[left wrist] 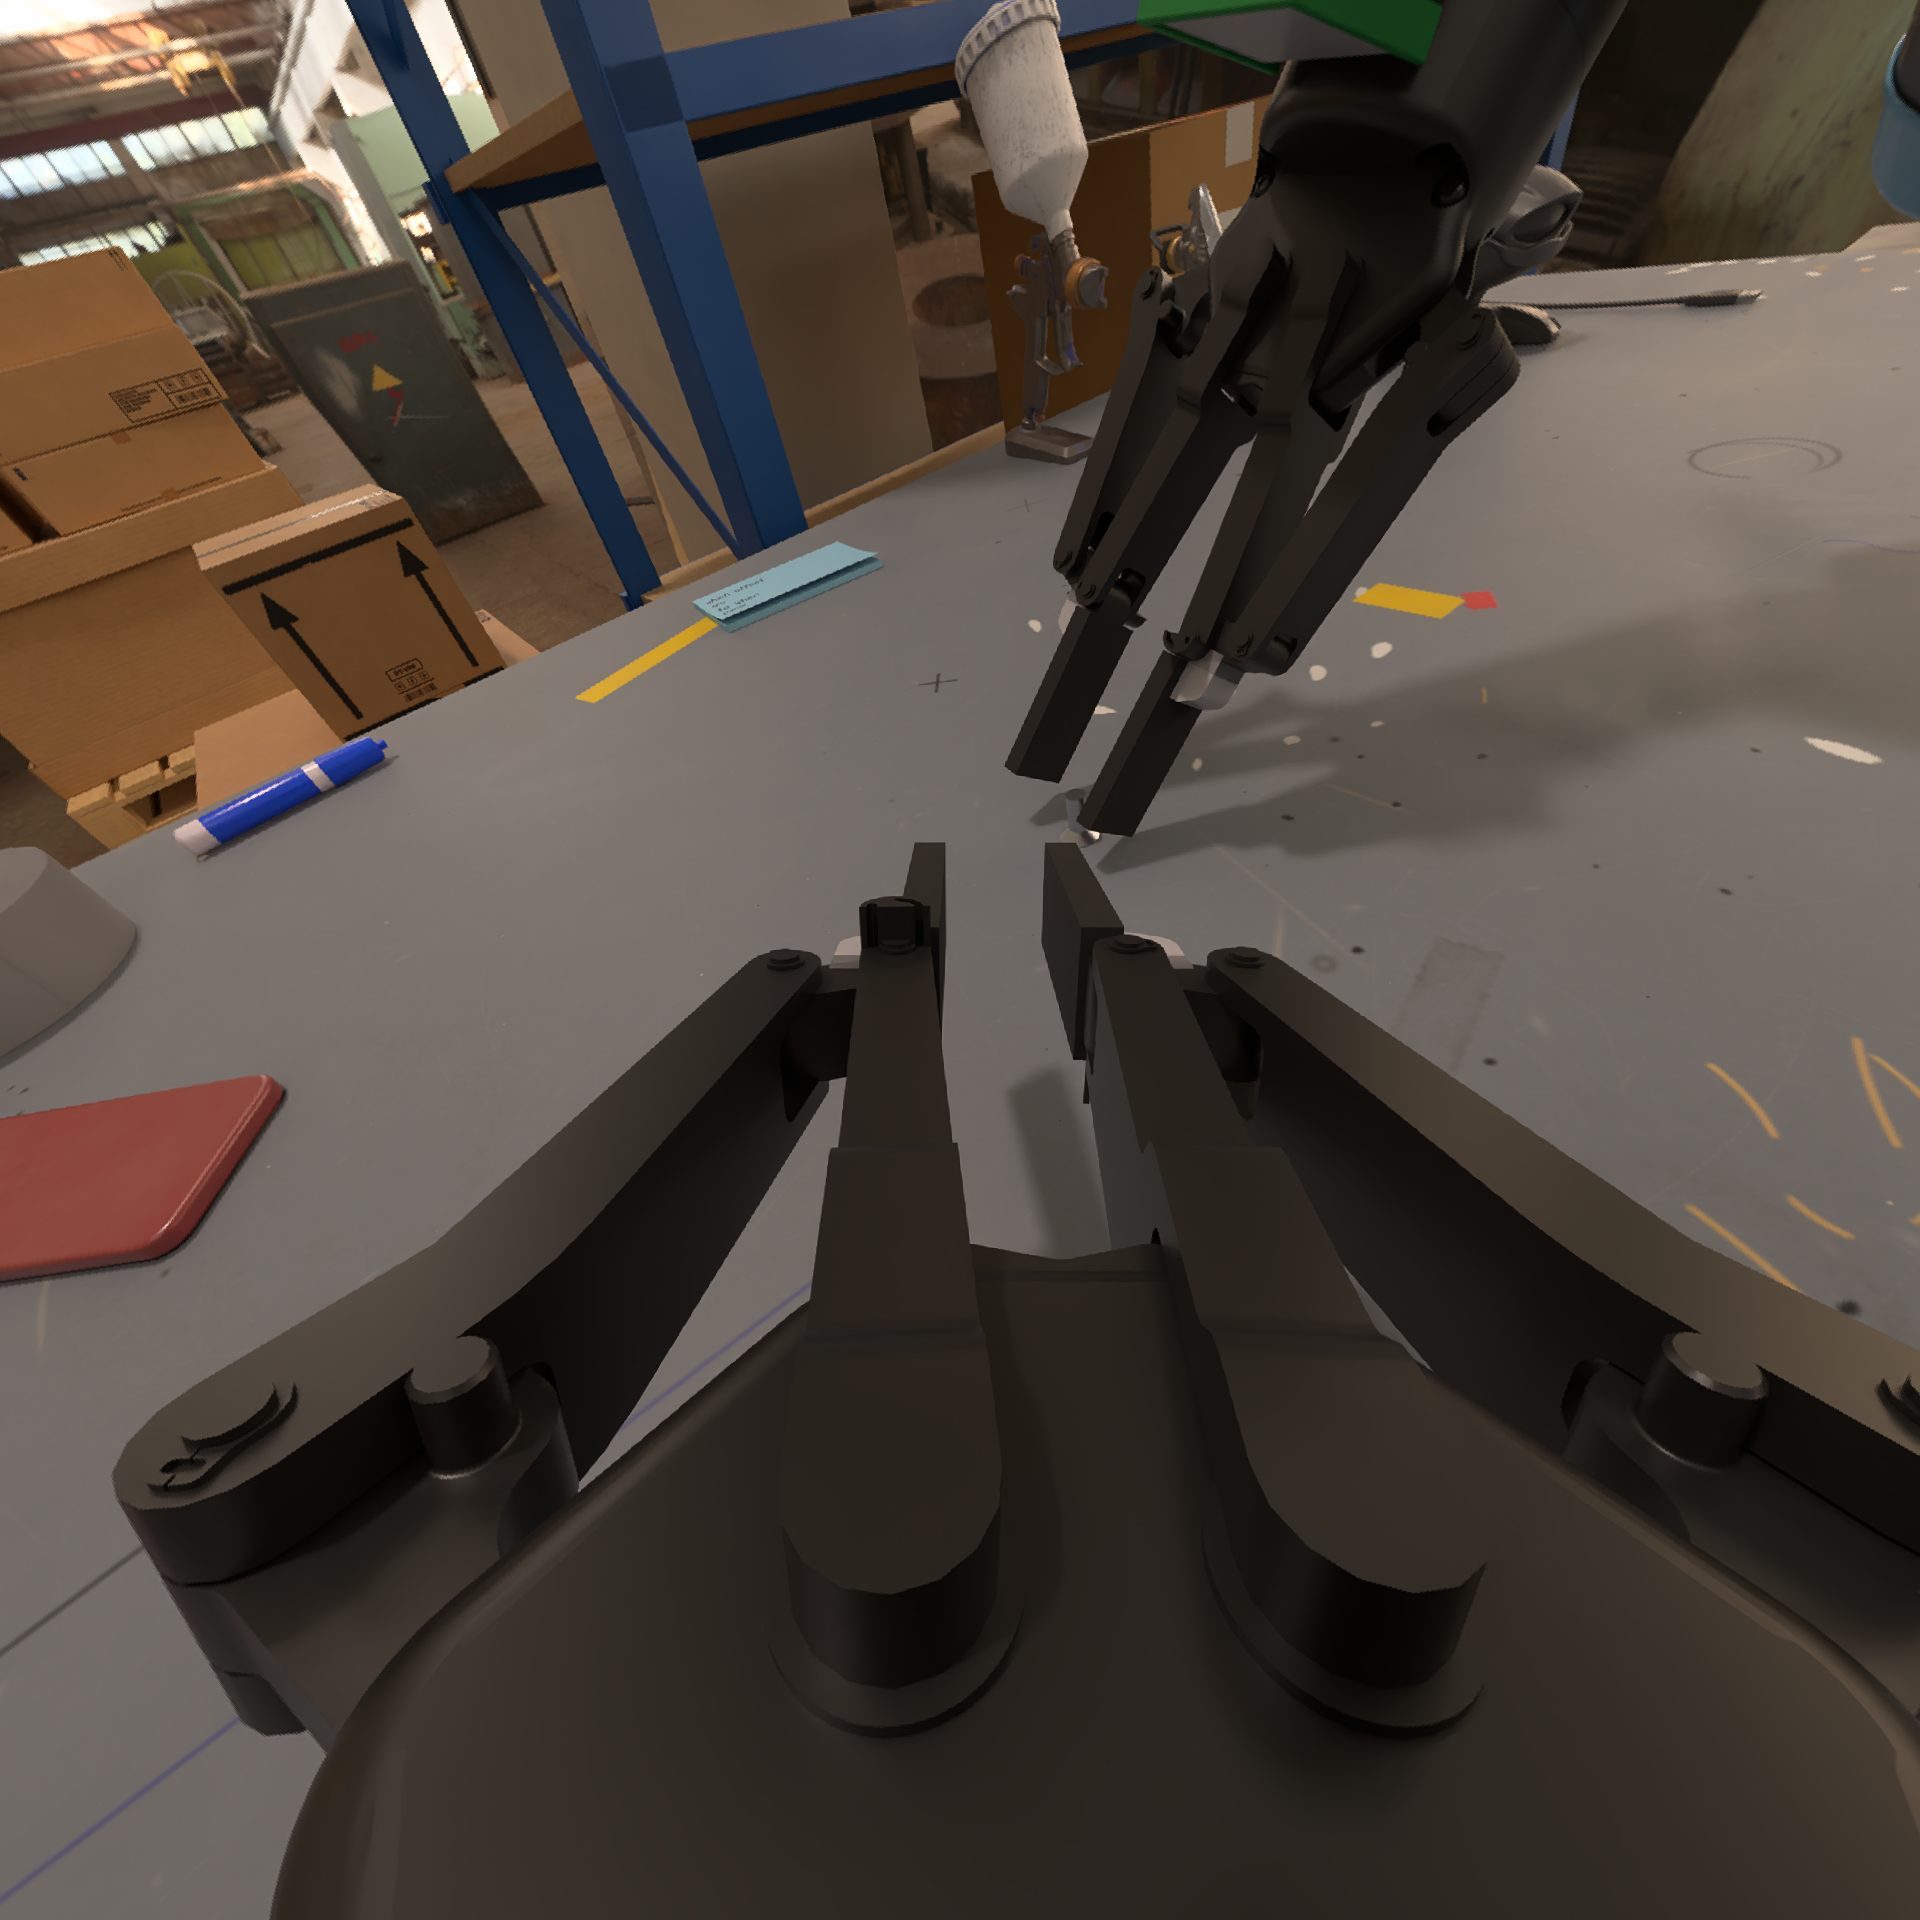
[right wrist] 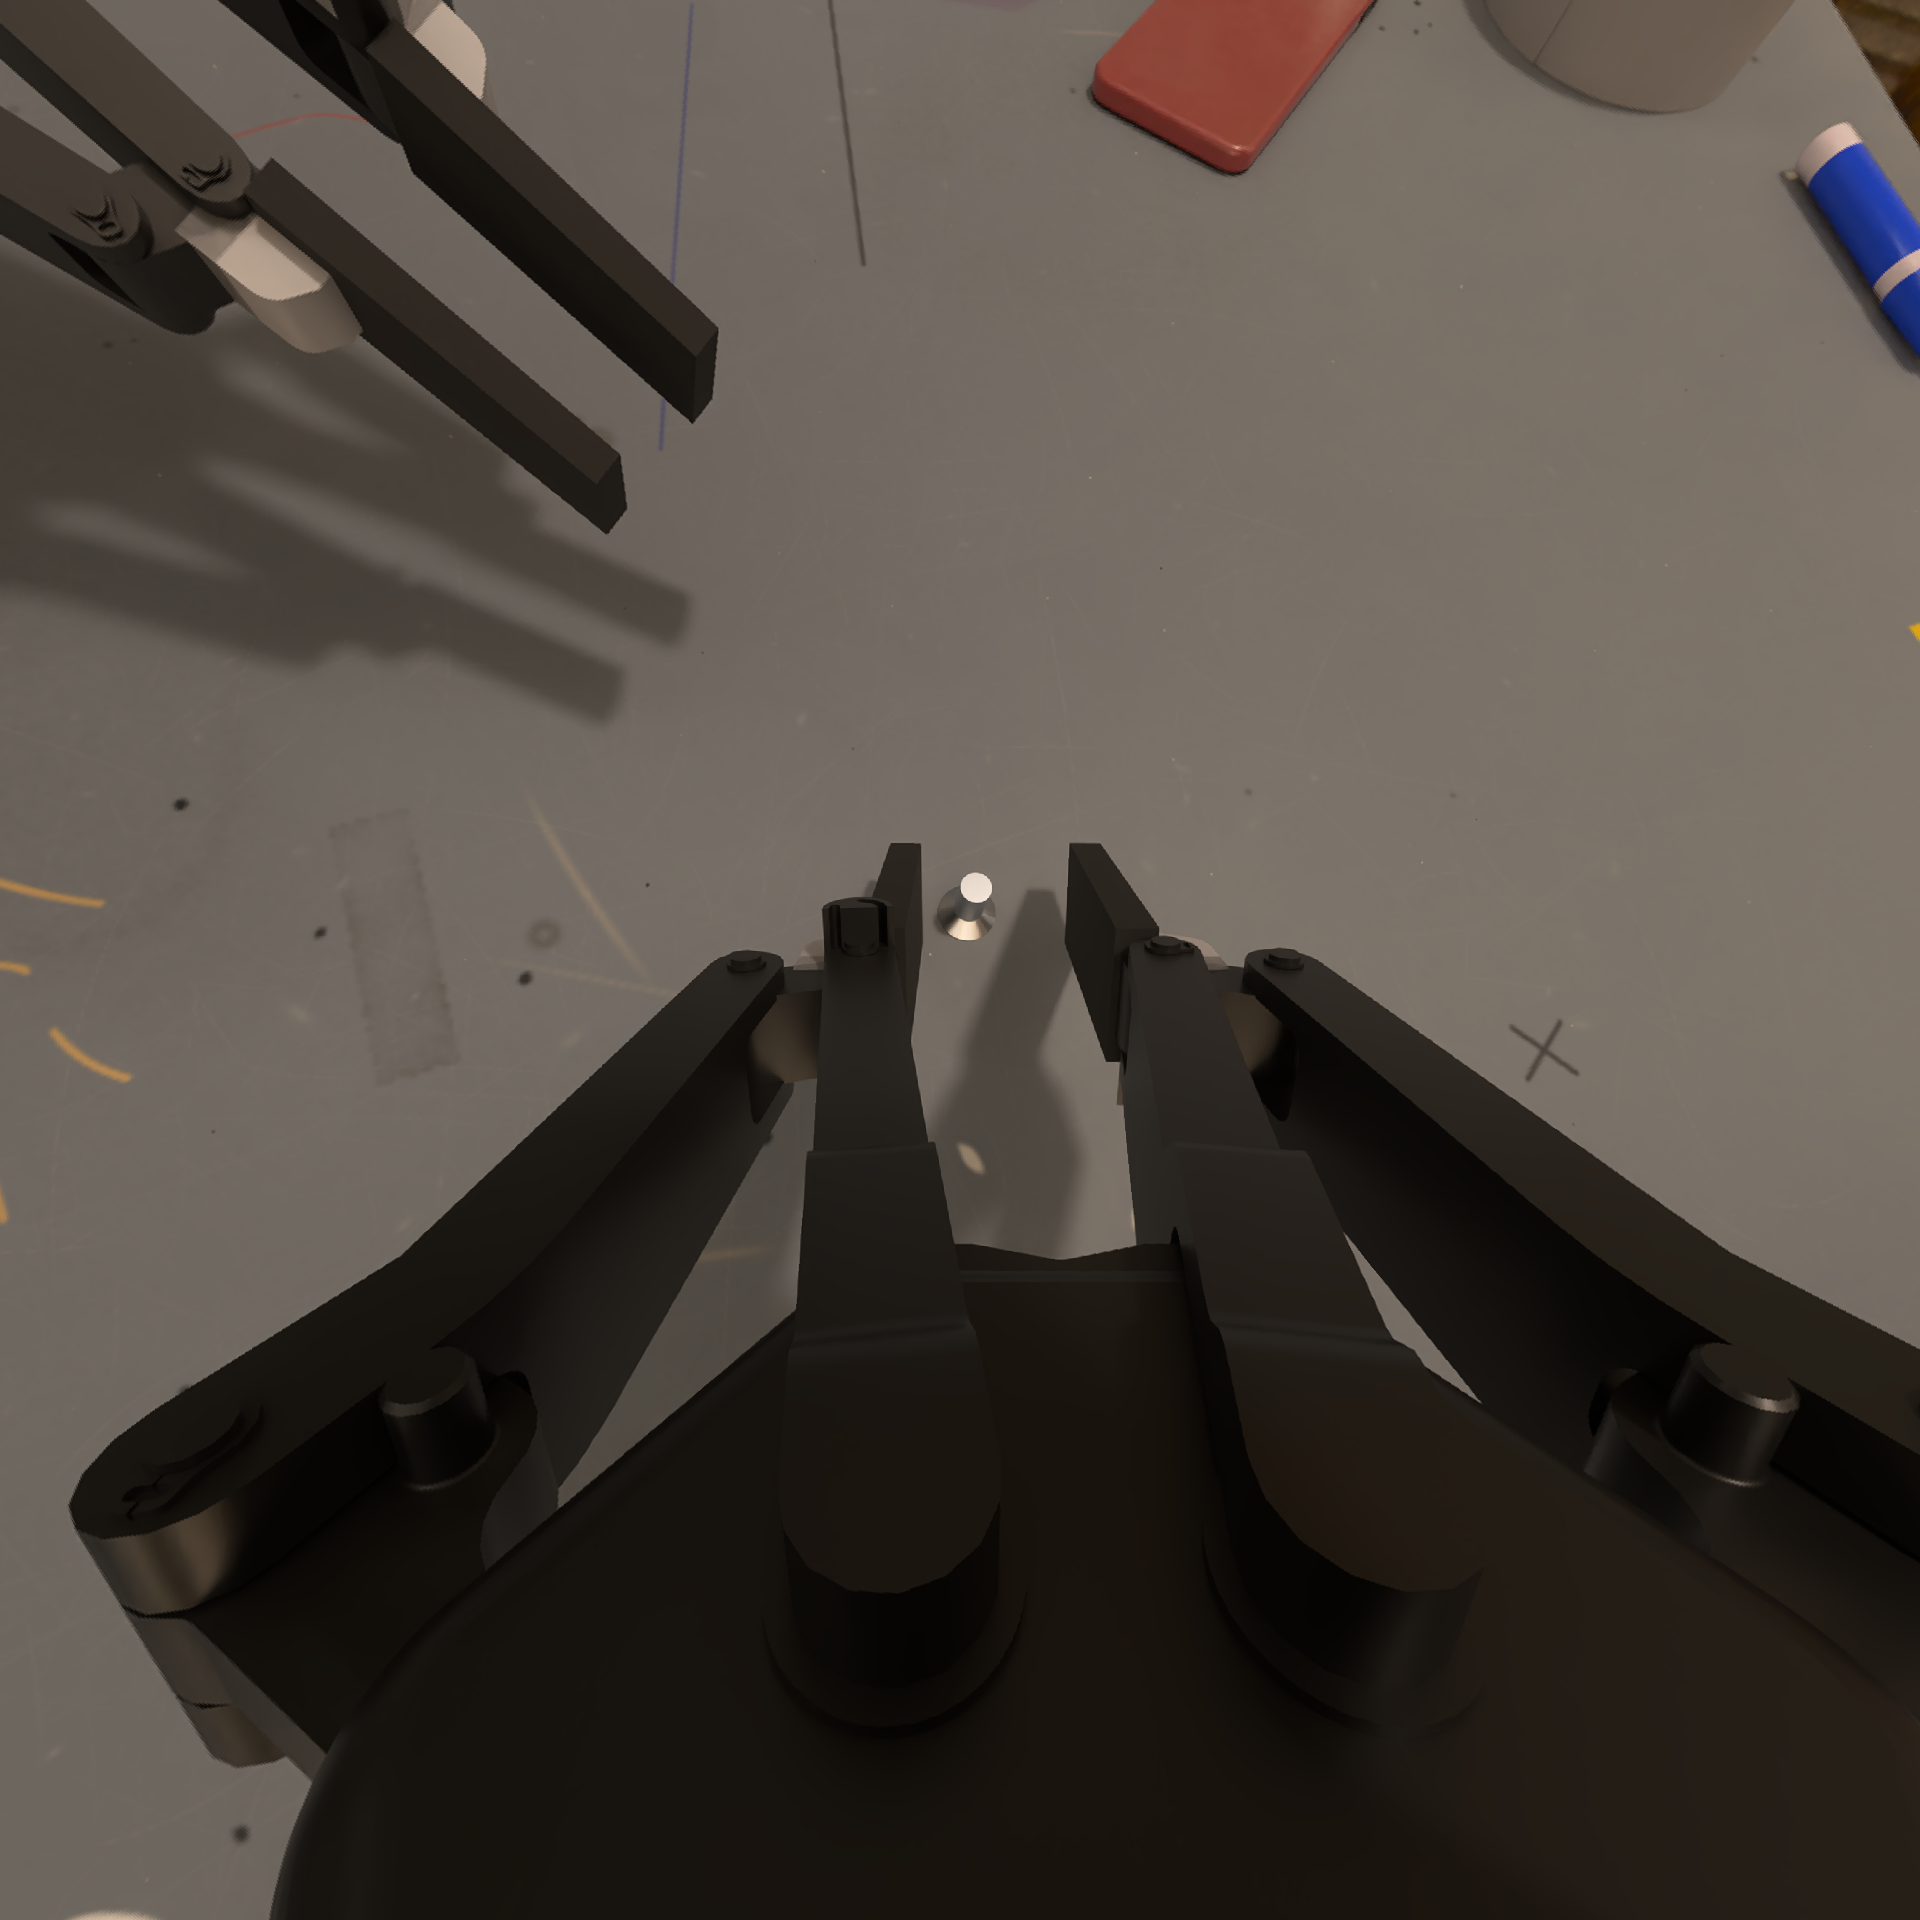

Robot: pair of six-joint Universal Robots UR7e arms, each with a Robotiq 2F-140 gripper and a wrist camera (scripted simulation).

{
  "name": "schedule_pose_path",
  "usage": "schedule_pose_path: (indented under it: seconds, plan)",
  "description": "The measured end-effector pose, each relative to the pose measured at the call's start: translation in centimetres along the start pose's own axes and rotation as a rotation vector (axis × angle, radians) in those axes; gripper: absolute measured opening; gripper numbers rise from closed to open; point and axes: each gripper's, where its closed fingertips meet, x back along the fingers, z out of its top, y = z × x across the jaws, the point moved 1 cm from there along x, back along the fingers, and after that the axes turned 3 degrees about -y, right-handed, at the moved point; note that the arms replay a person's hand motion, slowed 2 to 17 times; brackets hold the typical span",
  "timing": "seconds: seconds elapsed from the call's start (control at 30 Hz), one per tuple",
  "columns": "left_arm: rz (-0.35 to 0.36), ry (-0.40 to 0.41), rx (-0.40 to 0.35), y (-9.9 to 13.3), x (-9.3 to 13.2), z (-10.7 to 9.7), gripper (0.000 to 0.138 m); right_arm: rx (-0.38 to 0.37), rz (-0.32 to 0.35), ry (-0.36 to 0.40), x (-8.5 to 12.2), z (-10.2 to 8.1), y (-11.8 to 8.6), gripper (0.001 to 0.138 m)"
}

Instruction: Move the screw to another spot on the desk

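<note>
A grey, paint-flecked table [left wrist: 727,831] fronts blue shelving and cardboard boxes. In the left wrist view, the left gripper [left wrist: 994,852] hangs empty, jaws slightly apart, just short of the right gripper [left wrist: 1070,795] and the screw [left wrist: 1075,821]. In the right wrist view, the right gripper [right wrist: 994,852] is parted around the screw [right wrist: 968,912], which stands head-down nearer one finger; centring before closing would probably prevent tipping.

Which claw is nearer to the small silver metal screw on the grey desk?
Right. The right claw is open around the small silver metal screw, which stands between its fingers. The left claw is open, farther back, empty.
</note>
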Motion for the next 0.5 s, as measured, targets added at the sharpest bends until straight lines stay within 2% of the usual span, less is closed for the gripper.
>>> schedule_pose_path:
  seconds: [0.17,0.5]
  plan:
    - [-0.003,0.001,0.008,0.00,0.00,0.01,0.025,-0.005,0.005,-0.007,-0.14,-0.06,-0.16,0.038]
    - [-0.004,0.001,0.010,0.00,-0.01,-0.01,0.025,-0.025,0.023,-0.005,-0.29,0.28,-0.60,0.029]
